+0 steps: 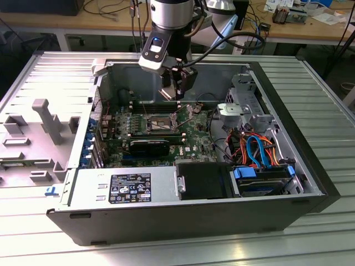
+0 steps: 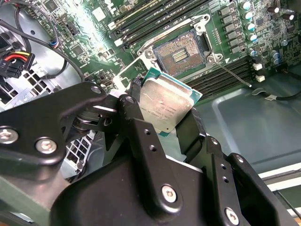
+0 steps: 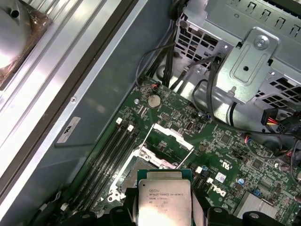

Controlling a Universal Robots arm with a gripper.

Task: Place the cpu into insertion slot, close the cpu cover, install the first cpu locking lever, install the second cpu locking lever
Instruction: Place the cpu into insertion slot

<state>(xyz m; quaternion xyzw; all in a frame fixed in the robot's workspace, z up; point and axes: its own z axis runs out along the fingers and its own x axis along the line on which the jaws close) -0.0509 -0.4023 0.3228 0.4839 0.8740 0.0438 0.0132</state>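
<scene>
ribbed metal surface [image 1: 324, 105] carries open computer case [image 1: 166, 221], mid-surface. hand [image 2: 162, 113] grips cpu [image 2: 165, 101] by two edges, hovering over green board [image 2: 84, 44] near bare insertion slot [image 2: 181, 52]. cpu cover [image 3: 171, 136] swung open at slot's edge.

Cpu [image 2: 165, 104]: flat square chip, dull silver top, green edge. Clamped by opposite edges in gripper [image 2: 163, 113], tilted, held above board, apart from slot, not seated.
Insertion slot [image 2: 181, 52]: square socket, dark pin field, silver rim, empty, uncovered.
Cpu cover [image 3: 170, 136]: silver frame, swung open beside slot.
Locking lever [image 2: 233, 73]: thin wire rod, sticking out from slot corner.
</scene>
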